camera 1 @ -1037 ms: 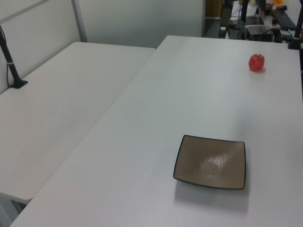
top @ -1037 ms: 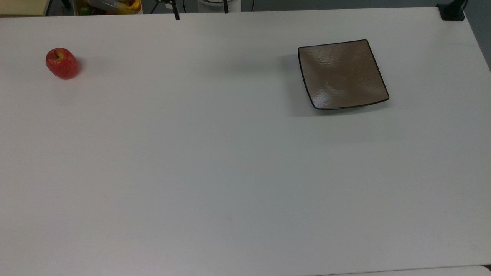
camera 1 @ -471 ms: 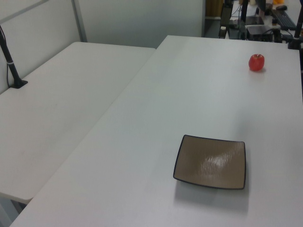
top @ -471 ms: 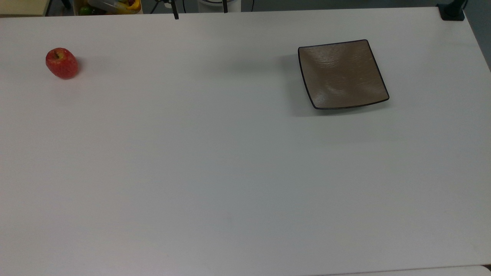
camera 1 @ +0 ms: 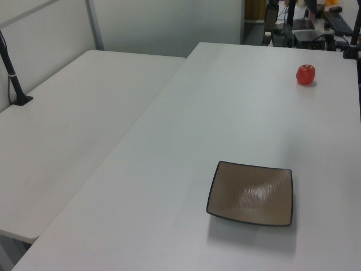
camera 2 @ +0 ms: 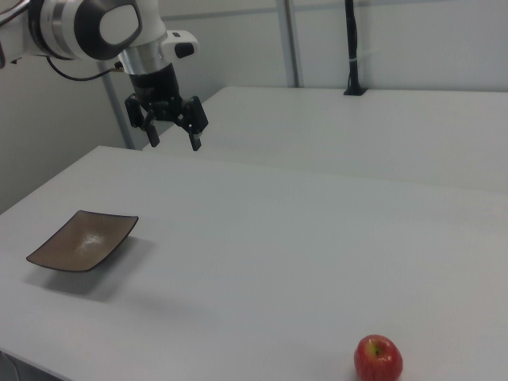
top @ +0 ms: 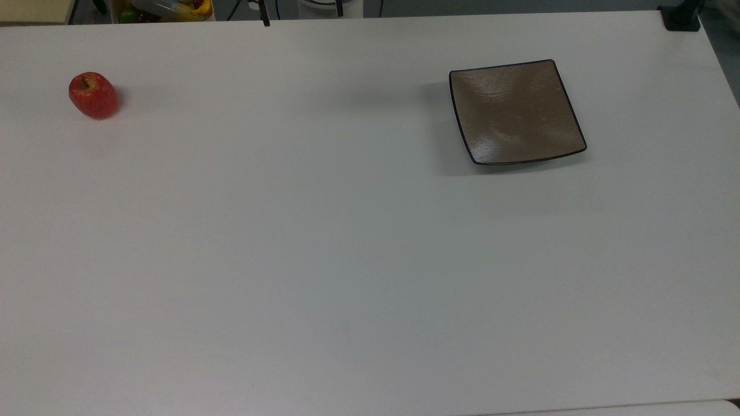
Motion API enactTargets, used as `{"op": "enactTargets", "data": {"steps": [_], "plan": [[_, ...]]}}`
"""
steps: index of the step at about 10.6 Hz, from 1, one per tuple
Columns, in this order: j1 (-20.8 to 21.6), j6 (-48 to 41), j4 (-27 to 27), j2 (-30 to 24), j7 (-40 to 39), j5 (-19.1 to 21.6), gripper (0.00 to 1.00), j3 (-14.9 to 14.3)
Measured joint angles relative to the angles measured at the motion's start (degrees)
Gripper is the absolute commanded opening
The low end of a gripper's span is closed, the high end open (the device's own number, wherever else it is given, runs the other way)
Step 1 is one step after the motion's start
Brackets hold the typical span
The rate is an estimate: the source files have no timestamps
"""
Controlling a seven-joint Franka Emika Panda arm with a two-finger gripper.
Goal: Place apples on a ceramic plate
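A small red apple with a yellowish patch at its stem rests on the white table at the top view's far left; it also sits at the left view's upper right as the apple and at the right view's bottom as the apple. The square brown ceramic plate lies bare at the top view's right, plate, plate. My gripper hangs open high above the table in the right view's upper left, well apart from both, holding nothing.
A second white table adjoins on the left view's left. A black post stands on the far table. A bin of colourful items sits beyond the top view's back edge. A dark clamp is at the back right corner.
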Motion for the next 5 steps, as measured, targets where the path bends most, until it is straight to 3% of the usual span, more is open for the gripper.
{"op": "enactTargets", "data": {"steps": [5], "plan": [[-0.12, -3.23, 0.03, -0.09, -3.19, -0.20, 1.00, 0.00]]}}
